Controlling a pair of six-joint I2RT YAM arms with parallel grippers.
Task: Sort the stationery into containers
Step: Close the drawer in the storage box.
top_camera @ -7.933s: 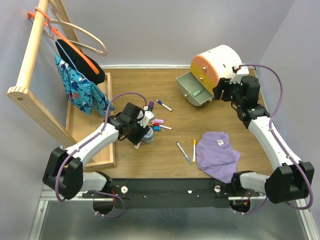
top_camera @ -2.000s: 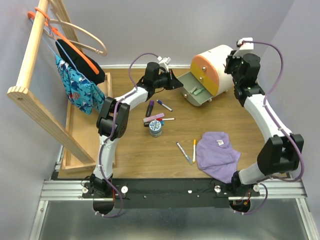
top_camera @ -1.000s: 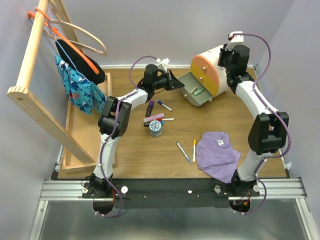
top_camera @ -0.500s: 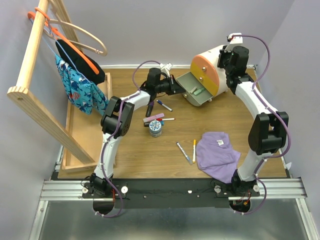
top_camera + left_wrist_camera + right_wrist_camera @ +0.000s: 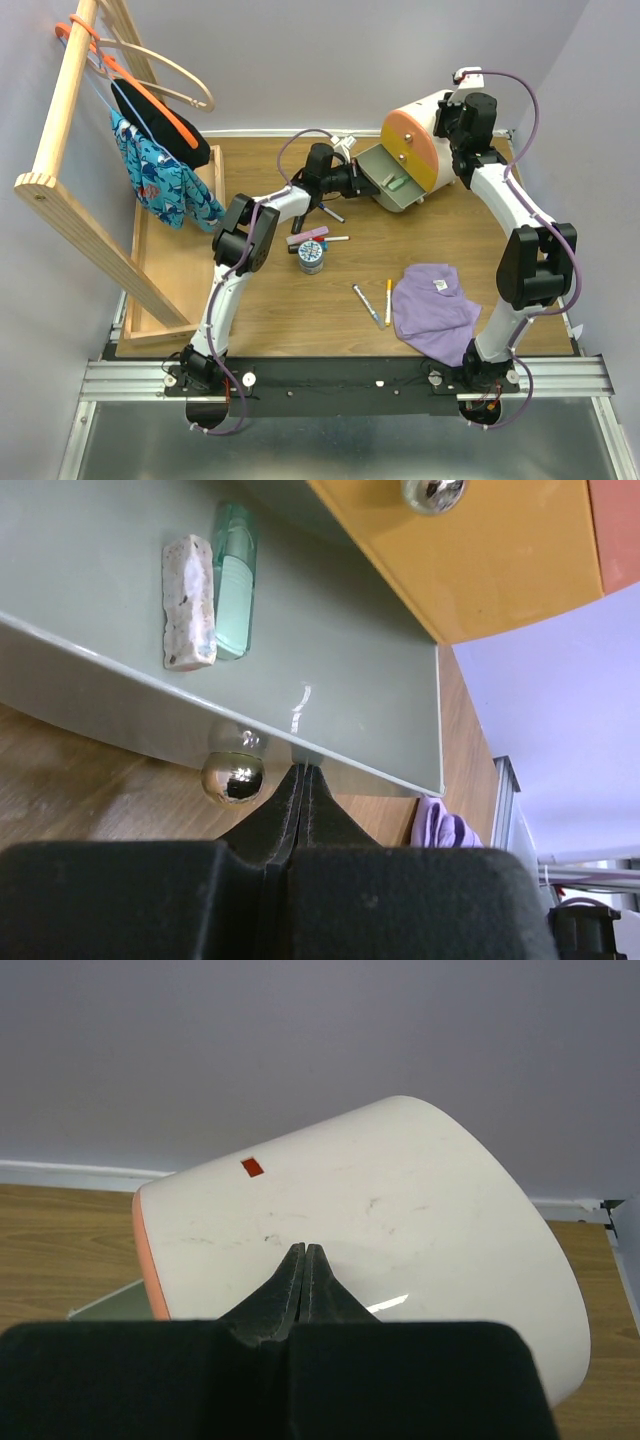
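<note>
The cream drawer unit lies at the back right, with its orange face, a yellow drawer front and an open grey drawer. A whitish eraser and a green piece lie inside that drawer. My left gripper is shut and empty, its tips against the drawer's front wall beside the metal knob. My right gripper is shut and rests on the unit's cream shell. On the table lie a pink bar, a patterned jar, a white pen and several more pens.
A purple cloth lies at the front right. A long wooden tray and a wooden rack with hangers and clothes stand along the left side. The left arm spans above the pens near the drawer.
My left gripper has moved right, from a little short of the open drawer to its front wall. The right arm stays on the unit's shell.
</note>
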